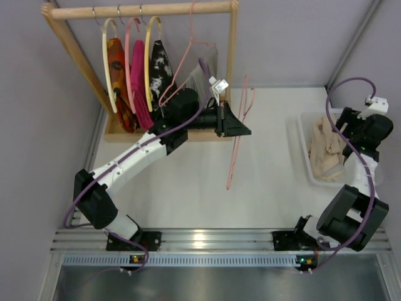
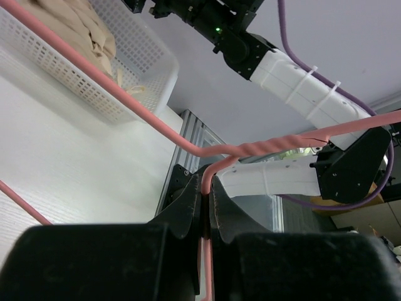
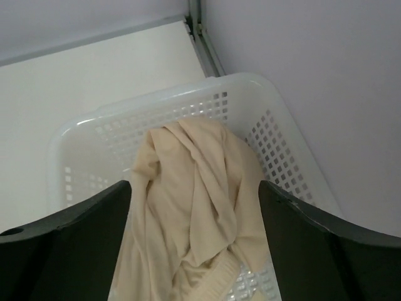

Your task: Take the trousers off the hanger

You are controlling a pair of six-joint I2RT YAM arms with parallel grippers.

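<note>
trousers (image 3: 200,163) lie in basket (image 3: 276,144), right tool (image 3: 194,191) spread wide above, gripping nothing: lift straight up, no snag. left tool (image 2: 207,191) pinched shut on bare hanger (image 2: 276,145).

Wooden rack (image 1: 144,9), hung garments (image 1: 139,81), white basket (image 3: 276,157)

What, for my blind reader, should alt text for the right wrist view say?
Beige trousers lie crumpled in a white perforated basket, between the dark fingers of the open right tool; white table and grey wall behind.
</note>
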